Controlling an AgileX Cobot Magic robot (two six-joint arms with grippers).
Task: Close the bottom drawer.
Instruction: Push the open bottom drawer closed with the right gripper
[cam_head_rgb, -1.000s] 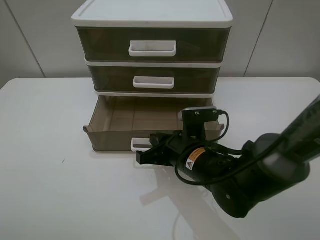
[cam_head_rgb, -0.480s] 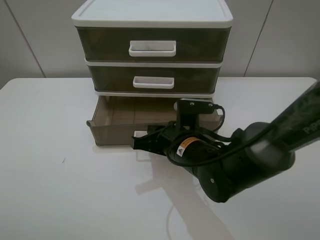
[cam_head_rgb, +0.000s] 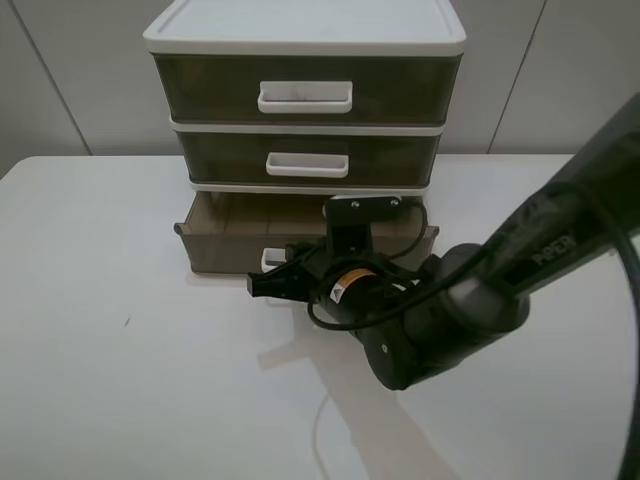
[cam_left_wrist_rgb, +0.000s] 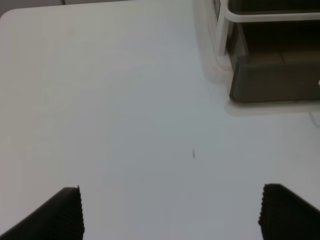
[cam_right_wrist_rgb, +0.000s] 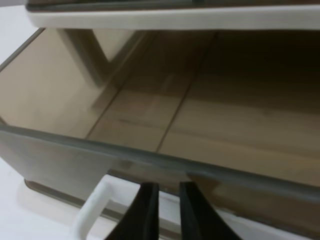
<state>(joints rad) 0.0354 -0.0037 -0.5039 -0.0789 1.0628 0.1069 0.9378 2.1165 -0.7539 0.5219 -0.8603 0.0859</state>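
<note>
The bottom drawer (cam_head_rgb: 225, 245) is a shallow smoky-brown tray, empty, standing partly out of the cabinet. Its white loop handle (cam_head_rgb: 270, 258) faces forward. My right gripper (cam_head_rgb: 262, 285) is shut, its tips at the middle of the handle. In the right wrist view the two dark fingers (cam_right_wrist_rgb: 146, 210) stand close together in front of the white handle, which shows on both sides of them. My left gripper (cam_left_wrist_rgb: 172, 210) is open and empty over bare table; the drawer's left front corner (cam_left_wrist_rgb: 270, 80) lies ahead of it. It is out of the high view.
The middle drawer (cam_head_rgb: 308, 160) and the taller top drawer (cam_head_rgb: 305, 92) are shut above the bottom one. The white cabinet frame (cam_left_wrist_rgb: 225, 30) stands at the back of the white table (cam_head_rgb: 120, 330). My right arm's black body (cam_head_rgb: 430, 320) stretches across the table's right front.
My right gripper has moved toward the cabinet, and the bottom drawer has slid part of the way in with it. The left gripper shows no earlier view.
</note>
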